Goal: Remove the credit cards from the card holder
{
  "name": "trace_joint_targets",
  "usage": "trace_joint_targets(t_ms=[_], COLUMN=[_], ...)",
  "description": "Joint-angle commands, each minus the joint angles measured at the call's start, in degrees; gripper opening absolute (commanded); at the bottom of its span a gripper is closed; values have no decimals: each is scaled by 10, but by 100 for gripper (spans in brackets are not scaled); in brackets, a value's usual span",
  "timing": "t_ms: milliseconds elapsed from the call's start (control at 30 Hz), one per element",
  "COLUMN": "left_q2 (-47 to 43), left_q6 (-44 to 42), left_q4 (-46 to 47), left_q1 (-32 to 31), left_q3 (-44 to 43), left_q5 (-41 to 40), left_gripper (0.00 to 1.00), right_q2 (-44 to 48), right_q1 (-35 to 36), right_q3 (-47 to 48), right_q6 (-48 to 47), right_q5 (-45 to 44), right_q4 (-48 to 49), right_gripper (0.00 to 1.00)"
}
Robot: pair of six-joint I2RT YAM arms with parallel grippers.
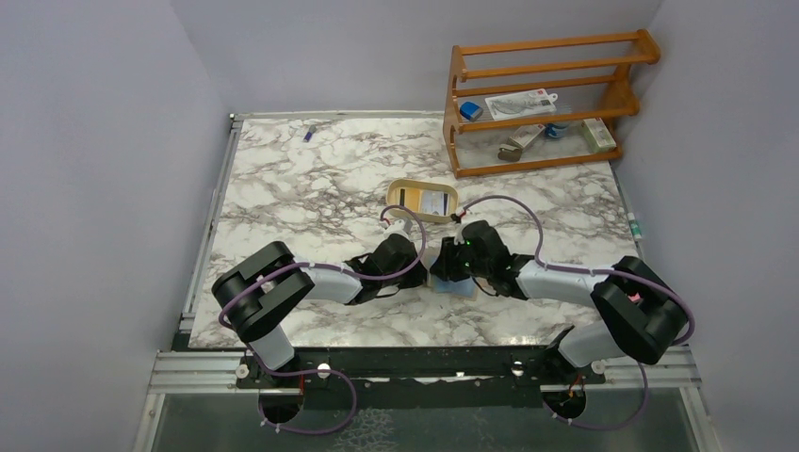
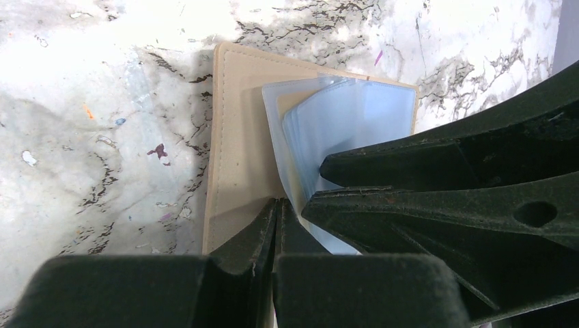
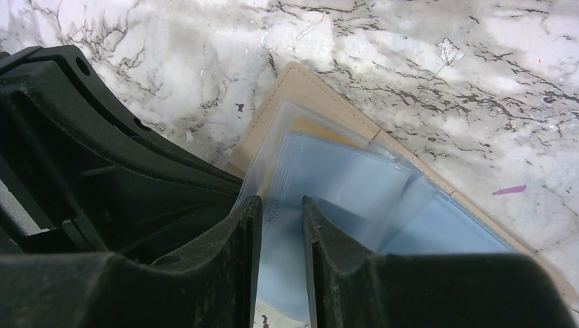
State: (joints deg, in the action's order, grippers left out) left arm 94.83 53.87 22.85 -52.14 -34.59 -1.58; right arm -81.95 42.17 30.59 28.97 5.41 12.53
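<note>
The tan card holder [image 2: 235,137] lies open on the marble between both grippers, also in the top view [image 1: 452,285] and right wrist view [image 3: 300,82]. Its clear sleeves [image 2: 341,116] fan upward. A light blue card [image 3: 328,171] and a yellowish card [image 3: 311,126] show inside the sleeves. My left gripper [image 2: 278,203] [image 1: 427,268] is shut, its tips on the tan cover beside the sleeves. My right gripper [image 3: 276,201] [image 1: 450,266] stands narrowly open astride the sleeves, close against the left gripper. A whitish card [image 1: 435,203] and a dark-striped one [image 1: 407,196] lie in the tray.
A cream oval tray [image 1: 396,188] sits just beyond the grippers. A wooden rack [image 1: 546,104] with small items stands at the back right. A small purple object [image 1: 308,133] lies at the far left. The left gripper's body [image 3: 102,157] fills the left of the right wrist view.
</note>
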Motion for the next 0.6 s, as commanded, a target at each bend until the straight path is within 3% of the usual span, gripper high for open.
trace_joint_targets(t_ms=[0, 233, 567], left_q2=[18, 17, 16], left_q6=[-19, -20, -19], left_q4=[-91, -94, -87], left_q1=[-4, -2, -2], left_q3=[27, 29, 33], left_q5=[-15, -16, -14], left_gripper=[0, 0, 0], right_q2=[2, 25, 14], right_q1=[4, 4, 4], right_q3=[-27, -3, 85], right_q6=[7, 3, 50], right_q5=[-6, -49, -192], right_q4=[-19, -121, -325], right_gripper=[33, 33, 36])
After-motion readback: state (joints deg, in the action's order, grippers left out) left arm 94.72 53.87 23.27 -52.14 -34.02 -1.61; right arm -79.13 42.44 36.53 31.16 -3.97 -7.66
